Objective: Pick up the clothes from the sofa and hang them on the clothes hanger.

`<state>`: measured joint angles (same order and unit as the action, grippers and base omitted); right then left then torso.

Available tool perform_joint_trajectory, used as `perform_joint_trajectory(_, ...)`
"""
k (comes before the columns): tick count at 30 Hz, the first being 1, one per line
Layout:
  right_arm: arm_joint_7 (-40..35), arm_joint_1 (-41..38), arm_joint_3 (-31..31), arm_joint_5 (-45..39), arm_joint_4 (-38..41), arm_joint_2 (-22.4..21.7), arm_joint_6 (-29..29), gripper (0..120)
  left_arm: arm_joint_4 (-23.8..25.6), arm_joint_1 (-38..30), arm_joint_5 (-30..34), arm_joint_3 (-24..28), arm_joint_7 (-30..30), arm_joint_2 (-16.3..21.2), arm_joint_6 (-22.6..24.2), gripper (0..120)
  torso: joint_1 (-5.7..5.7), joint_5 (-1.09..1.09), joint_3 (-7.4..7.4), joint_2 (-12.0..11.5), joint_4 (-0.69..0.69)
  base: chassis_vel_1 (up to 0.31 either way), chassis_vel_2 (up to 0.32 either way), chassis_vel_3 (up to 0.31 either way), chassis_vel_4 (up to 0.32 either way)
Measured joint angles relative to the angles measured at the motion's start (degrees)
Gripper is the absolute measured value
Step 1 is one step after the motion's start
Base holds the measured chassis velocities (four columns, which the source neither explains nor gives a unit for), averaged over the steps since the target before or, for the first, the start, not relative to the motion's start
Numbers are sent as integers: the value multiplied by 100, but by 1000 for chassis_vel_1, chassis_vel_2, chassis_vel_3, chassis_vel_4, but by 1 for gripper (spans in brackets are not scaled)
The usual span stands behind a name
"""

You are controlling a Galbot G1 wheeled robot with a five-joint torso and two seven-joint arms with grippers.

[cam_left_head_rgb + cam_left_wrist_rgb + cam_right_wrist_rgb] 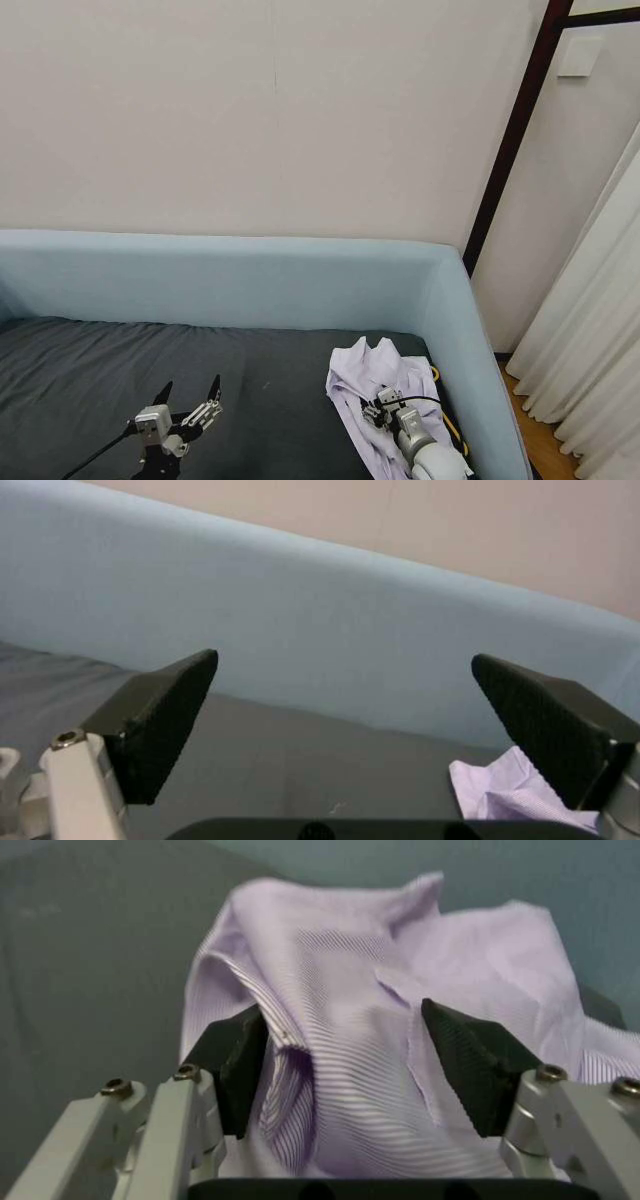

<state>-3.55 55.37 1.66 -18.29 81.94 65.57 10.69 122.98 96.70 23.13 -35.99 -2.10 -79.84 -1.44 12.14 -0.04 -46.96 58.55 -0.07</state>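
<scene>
Where the sofa seat (90, 370) lies nearest me, both arms hang over its dark cushion.

Right gripper (372, 408): at the seat's right-hand end, resting on the lilac striped shirt (365, 372). Its jaws stand moderately apart. In the right wrist view the pads (240, 1065) sit astride a raised fold of the cloth. The fold fills the gap between them but is not yet pinched.

Left gripper (190, 392): over the bare middle of the seat, well apart from the shirt, fingers spread wide and holding nothing.

Shirt: a crumpled heap at the seat's right end, lying against the sofa arm (455, 330). Its long axis runs from the seat's front toward its back, alongside that arm. It lies under and just beyond the right gripper, so I judge the right arm to be the nearer one by far. The fold's ridge runs away from the gripper, crosswise to the line on which the jaws close, and I read that as a favourable pinch.

Farthest: the pale blue sofa backrest (220, 280), rising behind the seat.
</scene>
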Motion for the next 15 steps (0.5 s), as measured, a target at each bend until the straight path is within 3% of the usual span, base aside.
perform_joint_trajectory(2,61,11,-7,-39,86,-33,-26,61,-25,-12,-13,7,-1,-2,0,100,0,0,0,0,0,0,0,0,0)
perform_joint_trajectory(5,188,36,-70,-160,292,-125,-75,76,-70,-27,-58,46,-1,-23,0,100,0,0,0,0,0,0,0,0,0)
perform_joint_trajectory(9,277,46,-143,-262,425,-265,-69,88,-83,-36,-73,54,1,-30,0,100,0,1,0,0,1,0,0,0,0)
perform_joint_trajectory(11,277,53,-224,-264,455,-391,112,97,-81,-36,-76,54,1,-36,0,100,0,1,0,0,1,0,0,0,0)
perform_joint_trajectory(15,388,109,-352,-252,505,-610,519,99,-68,-31,-80,51,0,-46,0,100,0,1,0,0,0,0,0,0,0)
